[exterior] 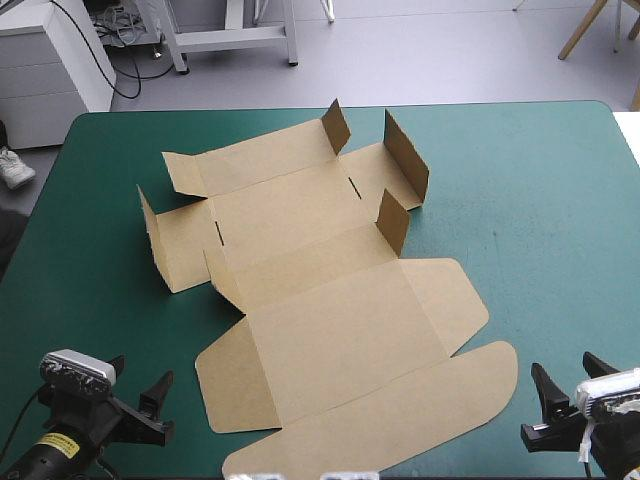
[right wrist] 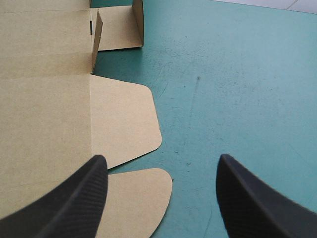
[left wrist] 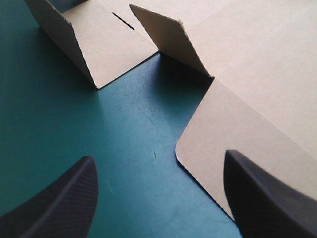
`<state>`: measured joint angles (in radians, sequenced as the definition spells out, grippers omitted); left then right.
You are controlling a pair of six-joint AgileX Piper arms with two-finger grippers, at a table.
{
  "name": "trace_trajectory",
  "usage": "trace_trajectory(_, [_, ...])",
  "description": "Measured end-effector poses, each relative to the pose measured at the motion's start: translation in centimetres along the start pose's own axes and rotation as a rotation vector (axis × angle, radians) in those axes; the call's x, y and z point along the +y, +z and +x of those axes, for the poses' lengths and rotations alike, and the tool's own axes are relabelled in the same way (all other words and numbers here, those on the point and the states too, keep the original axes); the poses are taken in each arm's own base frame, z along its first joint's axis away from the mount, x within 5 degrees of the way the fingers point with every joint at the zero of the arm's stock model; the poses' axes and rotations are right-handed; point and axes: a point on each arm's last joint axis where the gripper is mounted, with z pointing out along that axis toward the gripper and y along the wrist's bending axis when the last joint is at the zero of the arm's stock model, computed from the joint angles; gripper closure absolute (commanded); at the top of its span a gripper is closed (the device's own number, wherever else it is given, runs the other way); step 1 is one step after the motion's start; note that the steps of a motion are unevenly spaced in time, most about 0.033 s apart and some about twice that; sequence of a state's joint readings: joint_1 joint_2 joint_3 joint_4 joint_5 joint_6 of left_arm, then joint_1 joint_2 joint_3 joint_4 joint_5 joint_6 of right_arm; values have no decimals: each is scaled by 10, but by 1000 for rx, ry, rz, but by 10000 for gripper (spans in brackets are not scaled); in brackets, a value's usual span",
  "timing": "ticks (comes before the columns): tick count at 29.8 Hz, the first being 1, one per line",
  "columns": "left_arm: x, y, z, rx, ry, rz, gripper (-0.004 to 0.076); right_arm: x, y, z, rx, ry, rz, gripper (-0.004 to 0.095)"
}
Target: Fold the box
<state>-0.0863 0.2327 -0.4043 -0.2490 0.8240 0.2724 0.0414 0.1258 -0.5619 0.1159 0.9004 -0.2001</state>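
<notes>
Lying mostly flat on the teal-green surface, the cut brown board box had its nearest flap's edge out of sight. The left claw and right claw gaped empty.

Bare worktop open ahead of the left end effector, a rounded flap of the box flat by one finger, upright flaps beyond, right end effector facing bare worktop, flat board beside it.
</notes>
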Motion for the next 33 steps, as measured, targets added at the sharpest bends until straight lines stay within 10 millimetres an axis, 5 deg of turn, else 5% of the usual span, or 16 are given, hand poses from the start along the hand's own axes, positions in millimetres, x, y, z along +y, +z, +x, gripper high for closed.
trace_trajectory(25, [0, 0, 0, 12, 0, 3, 214, 0, 2, -1, 9, 1, -1, 318])
trace_trajectory(33, [1, -14, -37, -21, 6, 3, 214, -4, 24, -26, 132, 18, -37, 318])
